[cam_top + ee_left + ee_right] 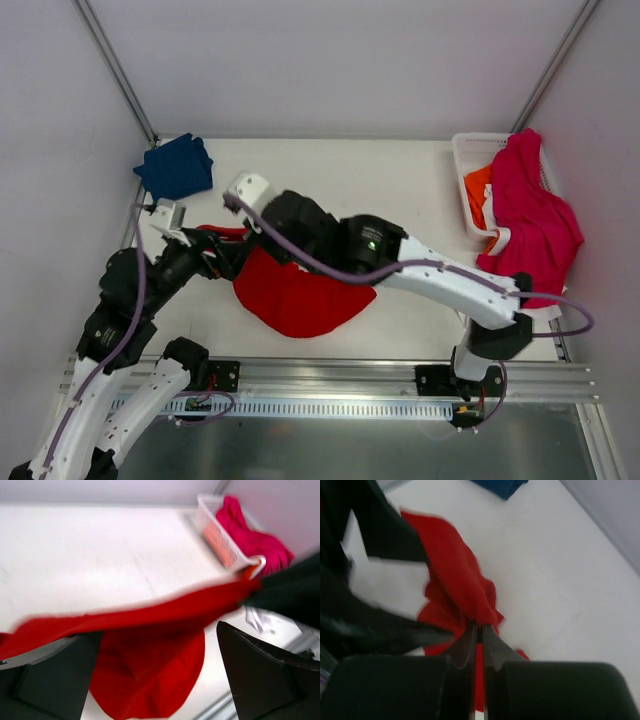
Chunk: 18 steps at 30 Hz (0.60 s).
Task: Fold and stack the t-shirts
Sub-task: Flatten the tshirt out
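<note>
Far left of and beyond the red t-shirt sits a folded navy t-shirt, the start of the stack by my reckoning. At the red shirt's left edge my left gripper stands with jaws wide apart, pinching nothing I can see; a raised hem runs across its tips. My right gripper is clamped tight on a bunch of the red cloth, lifting it, I judge, to draw a fold over. Far right of the red shirt, a white basket holds an orange shirt and a magenta-pink shirt. From above, the right arm hides both grippers' tips; the red shirt's sleeves and collar are unreadable, and both wrist views are blurred.
</note>
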### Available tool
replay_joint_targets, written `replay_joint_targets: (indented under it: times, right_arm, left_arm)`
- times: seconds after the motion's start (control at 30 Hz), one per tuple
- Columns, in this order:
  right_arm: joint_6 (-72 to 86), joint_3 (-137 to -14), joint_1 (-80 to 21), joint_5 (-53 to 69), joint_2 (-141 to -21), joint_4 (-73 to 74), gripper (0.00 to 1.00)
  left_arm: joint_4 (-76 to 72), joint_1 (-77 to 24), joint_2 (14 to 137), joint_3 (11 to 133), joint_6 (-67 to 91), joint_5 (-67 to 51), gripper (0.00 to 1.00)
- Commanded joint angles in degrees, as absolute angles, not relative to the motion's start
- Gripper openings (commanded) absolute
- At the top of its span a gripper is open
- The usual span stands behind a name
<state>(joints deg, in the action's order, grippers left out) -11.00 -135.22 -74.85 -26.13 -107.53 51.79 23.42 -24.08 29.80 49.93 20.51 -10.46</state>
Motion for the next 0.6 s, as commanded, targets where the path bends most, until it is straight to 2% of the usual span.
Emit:
replay_joint_targets:
  times: [0.0,0.03,0.07,0.1,0.2,0.27,0.33,0.57]
  right_arm:
    - [-29.1,-110.8,-82.3,-28.2,-84.6,25.2,0.00]
    - [-36.6,-104.3,-83.3,-31.7,-81.7,11.9,0.01]
    - [-38.9,-99.3,-83.9,-36.3,-80.1,7.8,0.00]
    - [-40.2,-100.4,-83.8,-44.0,-79.5,6.3,0.00]
    - [-50.1,-105.2,-84.4,-51.7,-79.0,-3.0,0.01]
    - [-61.5,-104.7,-85.3,-52.5,-78.7,-14.2,0.00]
    - [-67.9,-106.6,-86.4,-51.9,-80.8,-19.4,0.00]
    - [-82.7,-110.3,-91.2,-40.5,-85.0,-23.0,0.01]
  left_arm:
    - [24.4,-24.6,22.1,52.3,14.6,-0.6,0.99]
    - [24.4,-24.5,20.7,51.1,14.5,-0.4,0.99]
    - [24.3,-24.6,19.3,50.1,14.6,1.4,0.99]
    - [23.4,-24.6,17.5,49.1,14.7,2.5,0.99]
    - [22.4,-24.5,16.6,44.8,15.2,3.0,0.99]
    - [22.4,-24.4,17.0,44.6,15.0,2.1,0.99]
    - [22.5,-24.3,17.1,44.4,14.4,1.2,0.99]
    - [22.4,-23.2,17.5,43.4,14.1,0.2,0.99]
